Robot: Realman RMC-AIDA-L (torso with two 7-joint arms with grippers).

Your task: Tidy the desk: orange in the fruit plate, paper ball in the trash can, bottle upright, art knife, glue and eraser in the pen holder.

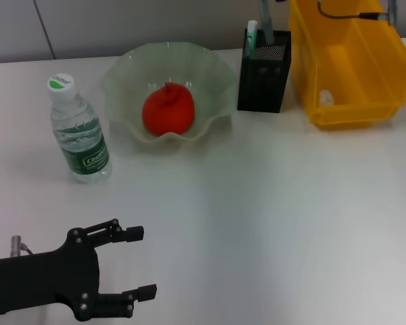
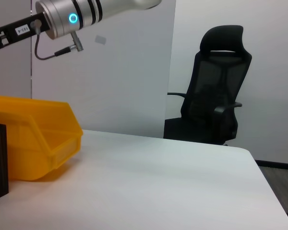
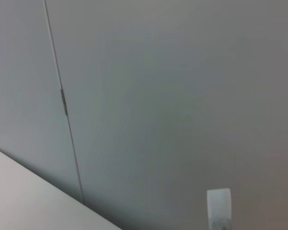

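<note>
White desk, office chair beyond

wall | table corner | white wall fitting

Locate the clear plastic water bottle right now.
Head view: the clear plastic water bottle stands upright on the white table's left side, beside the frosted wavy fruit plate holding the orange.

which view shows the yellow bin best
The head view. There the yellow bin shows from above, open top and inside visible, standing on the table right of the black pen holder. The left wrist view shows only one end of it from the side. The right wrist view shows none of it.
</note>
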